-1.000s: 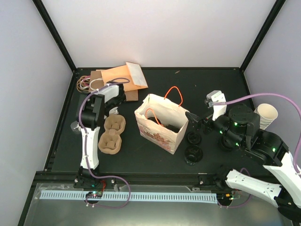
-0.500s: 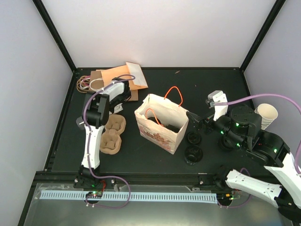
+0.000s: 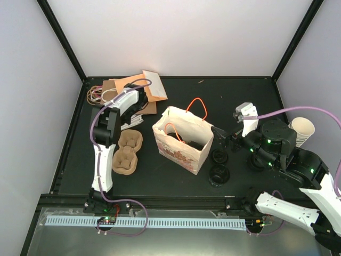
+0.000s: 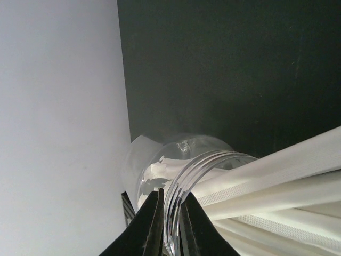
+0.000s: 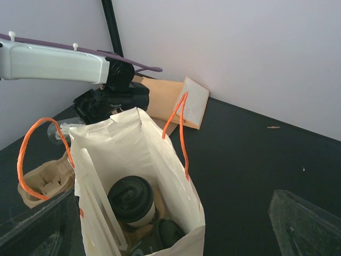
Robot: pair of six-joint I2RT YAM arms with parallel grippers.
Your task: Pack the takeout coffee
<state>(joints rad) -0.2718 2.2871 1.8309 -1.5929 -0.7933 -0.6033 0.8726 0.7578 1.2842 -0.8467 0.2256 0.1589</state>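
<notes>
1 cup (image 5: 130, 198) half-hidden in bag (image 5: 114, 140); left gripper (image 4: 170, 207) tight on seemingly a jar (image 4: 184, 150) (right gripper (image 5: 173, 202) agape).

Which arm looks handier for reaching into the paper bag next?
Probably the right. The right gripper hangs open beside the paper bag, its camera looking in at the lidded cup. The left gripper is shut on the rim of a clear jar, farther off.

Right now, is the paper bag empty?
No, the right wrist view shows a dark-lidded cup standing inside the paper bag, with other items beside it.
</notes>
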